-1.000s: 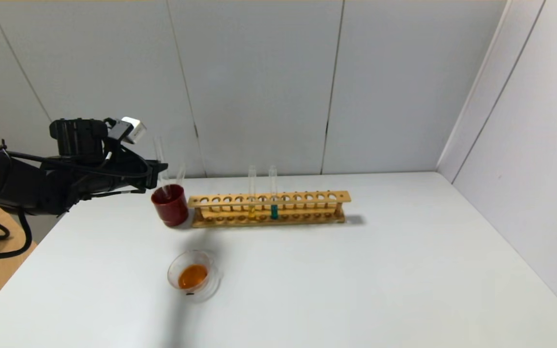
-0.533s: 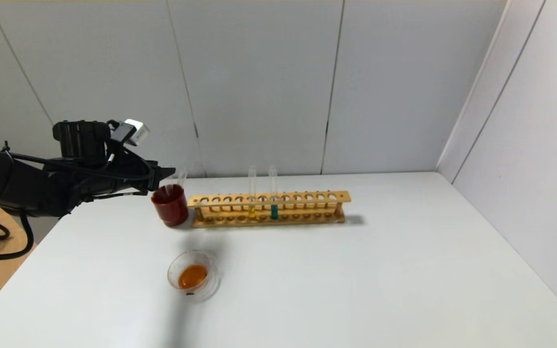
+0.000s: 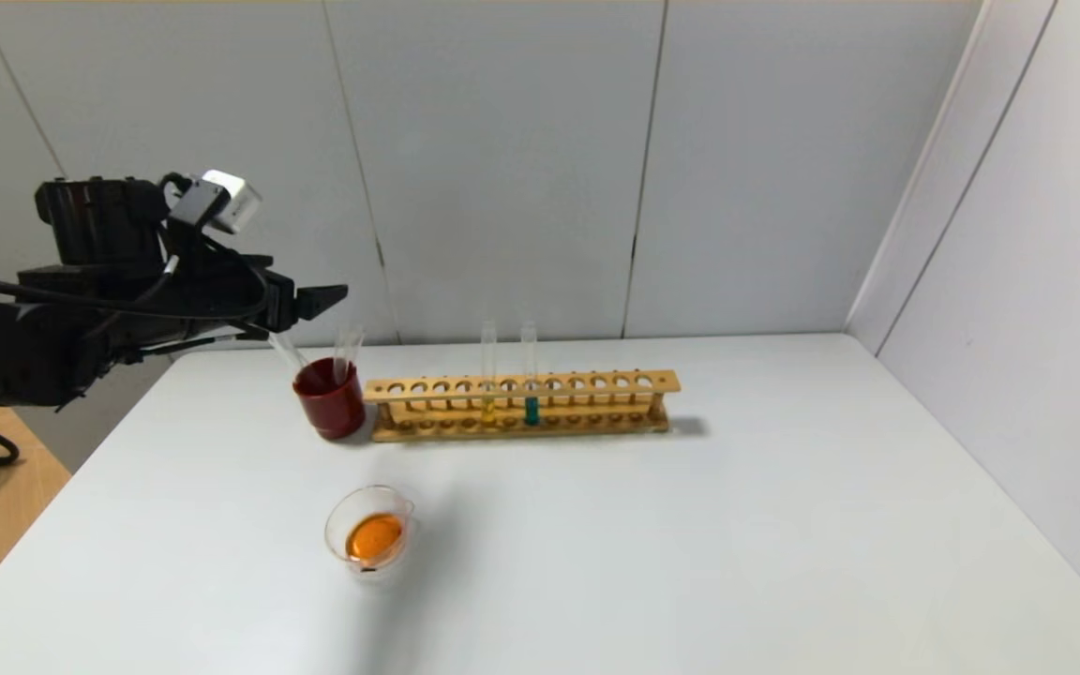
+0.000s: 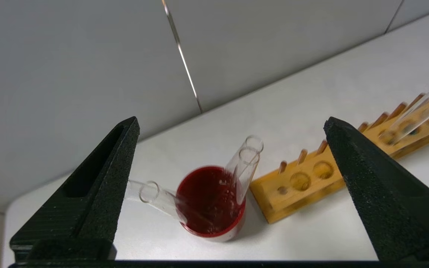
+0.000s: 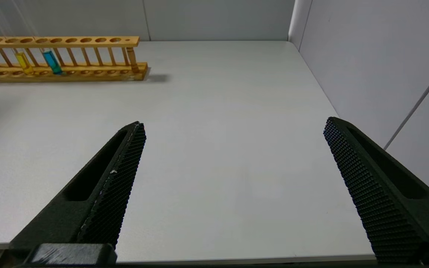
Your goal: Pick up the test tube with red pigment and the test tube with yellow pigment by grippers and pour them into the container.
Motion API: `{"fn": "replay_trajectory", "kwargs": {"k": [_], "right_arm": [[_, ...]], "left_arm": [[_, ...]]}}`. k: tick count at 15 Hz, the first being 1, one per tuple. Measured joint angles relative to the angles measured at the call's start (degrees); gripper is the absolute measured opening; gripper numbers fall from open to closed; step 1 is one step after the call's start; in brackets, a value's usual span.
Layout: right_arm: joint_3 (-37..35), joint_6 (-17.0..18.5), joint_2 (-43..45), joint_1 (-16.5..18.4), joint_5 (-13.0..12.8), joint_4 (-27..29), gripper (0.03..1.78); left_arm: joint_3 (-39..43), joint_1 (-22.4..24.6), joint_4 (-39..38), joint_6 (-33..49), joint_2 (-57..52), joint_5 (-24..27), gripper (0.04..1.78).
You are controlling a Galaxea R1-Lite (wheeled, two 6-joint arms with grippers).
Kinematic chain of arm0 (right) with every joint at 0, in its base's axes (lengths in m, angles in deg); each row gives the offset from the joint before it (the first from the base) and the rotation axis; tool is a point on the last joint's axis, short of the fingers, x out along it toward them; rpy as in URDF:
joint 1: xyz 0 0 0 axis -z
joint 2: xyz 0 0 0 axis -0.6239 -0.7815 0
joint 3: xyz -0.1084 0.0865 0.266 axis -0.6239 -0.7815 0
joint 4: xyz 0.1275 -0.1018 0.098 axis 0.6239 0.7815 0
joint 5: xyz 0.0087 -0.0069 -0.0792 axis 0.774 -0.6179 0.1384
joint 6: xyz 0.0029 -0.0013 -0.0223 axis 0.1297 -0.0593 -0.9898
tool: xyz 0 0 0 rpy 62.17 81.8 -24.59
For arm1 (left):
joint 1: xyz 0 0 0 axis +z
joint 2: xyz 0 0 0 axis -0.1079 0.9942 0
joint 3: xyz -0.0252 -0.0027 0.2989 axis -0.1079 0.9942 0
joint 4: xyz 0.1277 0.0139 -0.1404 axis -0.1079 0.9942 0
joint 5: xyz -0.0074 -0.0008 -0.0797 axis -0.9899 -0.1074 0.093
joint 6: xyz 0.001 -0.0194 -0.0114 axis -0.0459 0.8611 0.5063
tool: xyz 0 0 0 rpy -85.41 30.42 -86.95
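My left gripper (image 3: 338,294) is open and empty, above and a little left of the dark red cup (image 3: 330,398); the left wrist view (image 4: 231,119) shows its fingers wide apart. Four empty clear tubes lean in that cup: two tilt out to one side, the other (image 4: 242,173) two lean towards the rack. No tube with red liquid is in view. The container (image 3: 371,536), a low clear glass dish, holds orange liquid near the table's front. My right gripper (image 5: 234,121) is open and empty over bare table, out of the head view.
A wooden tube rack (image 3: 521,403) stands right of the cup, holding a tube with yellow liquid (image 3: 488,410) and a teal-liquid tube (image 3: 531,410). Both also show in the right wrist view. Wall panels stand behind and to the right of the white table (image 3: 737,544).
My left gripper lowered an empty tube into the dark red cup, let go, then rose and drew back left. The tube now leans out of the cup.
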Motion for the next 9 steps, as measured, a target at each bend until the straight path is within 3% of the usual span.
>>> {"fn": "replay_trajectory", "kwargs": {"k": [4,9], "right_arm": [[0.00,0.00,0.00,0.00,0.00,0.00,1.75],[0.00,0.00,0.00,0.00,0.00,-0.02,1.75]], "left_arm": [[-0.24,-1.11,4.17,-0.27,-10.45,-4.08,1.75],[3.61,-2.84,17.18,-0.52,-29.90,-16.81,1.75]]}}
